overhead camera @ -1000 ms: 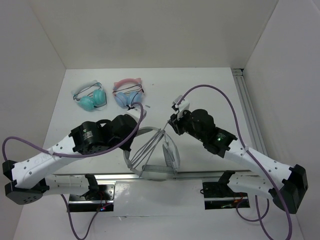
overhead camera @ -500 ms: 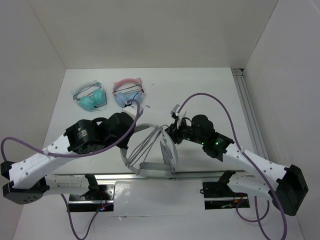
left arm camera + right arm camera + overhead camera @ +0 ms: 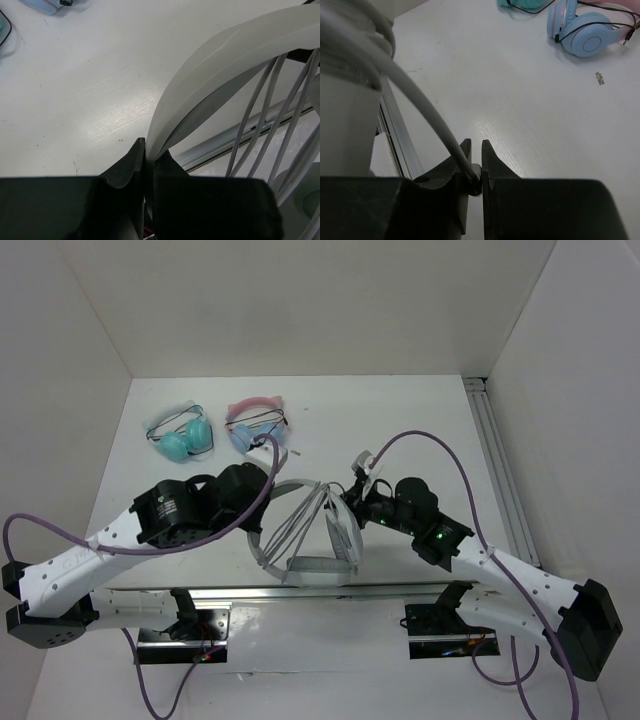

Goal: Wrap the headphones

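Grey-white plastic headphones (image 3: pixel 338 540) hang at the near edge of the table (image 3: pixel 420 430) between my arms — left pincer (image 3: pixel 151 150) clamped on the headband (image 3: pixel 210 65) to anchor them, right pincer (image 3: pixel 475 150) nipped shut on the thin cable (image 3: pixel 420 100) so I can, I judge, wind it across

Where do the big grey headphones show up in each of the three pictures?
Top external: headphones at lower centre.
Left wrist: headband arcs from bottom centre to upper right.
Right wrist: left edge, cable running down into the jaws.
Shared landmark: metal rail along the near edge.
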Controlling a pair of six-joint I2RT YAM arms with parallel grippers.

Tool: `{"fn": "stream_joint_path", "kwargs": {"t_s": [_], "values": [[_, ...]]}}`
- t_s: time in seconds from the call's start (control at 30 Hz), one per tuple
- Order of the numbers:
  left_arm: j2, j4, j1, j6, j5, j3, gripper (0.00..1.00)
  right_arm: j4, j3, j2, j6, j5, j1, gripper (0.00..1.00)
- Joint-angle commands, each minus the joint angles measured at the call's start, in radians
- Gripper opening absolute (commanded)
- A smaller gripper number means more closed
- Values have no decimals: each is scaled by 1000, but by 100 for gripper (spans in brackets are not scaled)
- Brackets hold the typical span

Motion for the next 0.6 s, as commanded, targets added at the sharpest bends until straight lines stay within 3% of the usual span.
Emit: {"fn": "stream_joint_path", "kwargs": {"t_s": [0.0, 0.2, 0.23, 0.33, 0.57], "values": [[-25, 111, -5, -92, -65, 41, 0, 93, -43, -55, 23, 26, -6, 0], [-84, 256, -5, -192, -84, 6, 0, 219, -154, -106, 104, -18, -6, 2], [-94, 293, -5, -178, -54, -20, 0, 249, -154, -106, 113, -36, -6, 8], [-94, 431, -5, -128, 15, -58, 0, 283, -145, -71, 127, -139, -6, 11], [-140, 750, -5, 52, -1, -270, 0, 282, -77, 14, 139, -304, 4, 19]]}}
